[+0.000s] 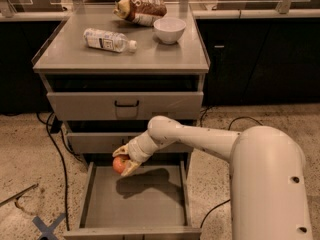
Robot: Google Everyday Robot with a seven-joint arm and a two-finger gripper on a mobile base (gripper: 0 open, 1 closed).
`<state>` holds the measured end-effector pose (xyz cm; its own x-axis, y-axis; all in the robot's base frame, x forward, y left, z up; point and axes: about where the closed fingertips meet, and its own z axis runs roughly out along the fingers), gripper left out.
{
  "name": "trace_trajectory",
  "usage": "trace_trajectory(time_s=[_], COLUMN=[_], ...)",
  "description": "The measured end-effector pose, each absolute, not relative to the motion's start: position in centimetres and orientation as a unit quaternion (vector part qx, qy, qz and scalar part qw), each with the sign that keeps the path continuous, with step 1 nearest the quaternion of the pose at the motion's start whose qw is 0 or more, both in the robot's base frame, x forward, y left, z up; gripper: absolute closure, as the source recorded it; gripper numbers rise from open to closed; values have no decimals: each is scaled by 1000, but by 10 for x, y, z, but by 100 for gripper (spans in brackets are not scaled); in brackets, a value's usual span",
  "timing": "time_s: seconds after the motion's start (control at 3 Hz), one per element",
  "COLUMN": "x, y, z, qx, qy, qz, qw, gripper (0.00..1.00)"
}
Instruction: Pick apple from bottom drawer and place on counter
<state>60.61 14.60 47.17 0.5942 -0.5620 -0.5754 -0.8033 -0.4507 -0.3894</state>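
Camera view: the end effector (123, 163) hangs over the back left part of the open bottom drawer (134, 204), its fingers clamped on the apple (119, 164). The apple sits between those fingers, lifted clear of the drawer's grey floor, with its shadow lying on that floor just to the right. The white arm (200, 139) reaches in from the right, passing in front of the middle drawer front. Up on the tabletop (125, 54) lie a plastic water bottle (109, 39), a white bowl (169, 30) and a brown snack bag (141, 10), all well apart from the apple.
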Motion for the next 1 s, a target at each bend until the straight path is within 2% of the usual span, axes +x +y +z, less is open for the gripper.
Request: trace_trajectory(time_s=[0.33,1.0], x=[607,625], y=[152,176], z=[485,588], qx=[-836,-855], qy=[404,377], qz=[181,154], qw=[323,321], gripper=[100,100])
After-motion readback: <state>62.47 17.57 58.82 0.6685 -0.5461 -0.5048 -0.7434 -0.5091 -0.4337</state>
